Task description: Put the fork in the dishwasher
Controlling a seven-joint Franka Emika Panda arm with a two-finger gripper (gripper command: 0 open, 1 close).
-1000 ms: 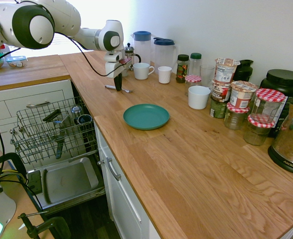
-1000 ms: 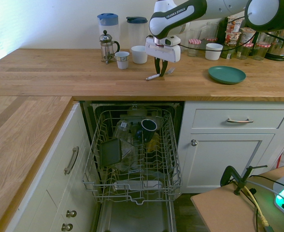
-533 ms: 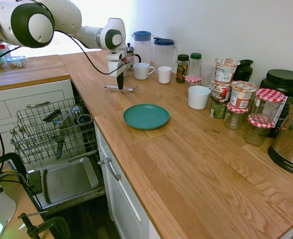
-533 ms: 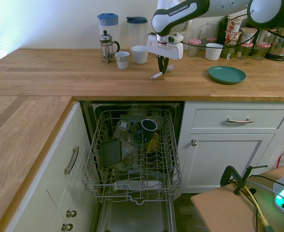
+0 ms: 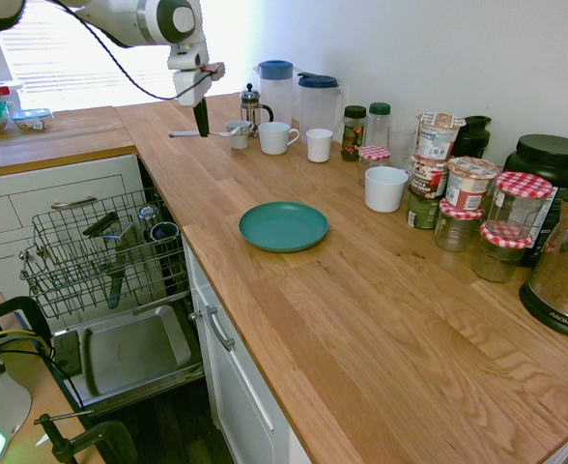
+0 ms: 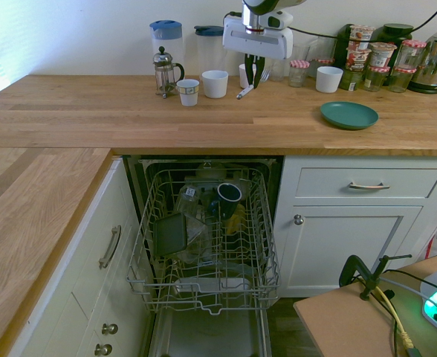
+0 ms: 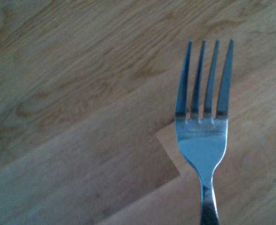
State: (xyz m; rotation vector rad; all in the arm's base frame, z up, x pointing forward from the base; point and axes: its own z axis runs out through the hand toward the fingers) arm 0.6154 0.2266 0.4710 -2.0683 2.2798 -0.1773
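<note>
1. The first outside camera sits high, past one end of the long worktop (image 5: 361,290). It looks down along it toward the window corner, with the open dishwasher (image 5: 110,280) low at the side.
2. The second outside camera faces the dishwasher (image 6: 207,245) head-on and looks down into its rack, with the worktop (image 6: 92,111) behind.
3. The wrist camera looks straight down, very close, at a fork (image 7: 203,122) over the wood.
4. Both outside views share the green plate (image 5: 284,226) (image 6: 348,114), the jugs and the rack.

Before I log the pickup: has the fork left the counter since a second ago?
Yes. The fork, held in the end effector, has risen off the countertop and now hangs level with the white cup.
</note>
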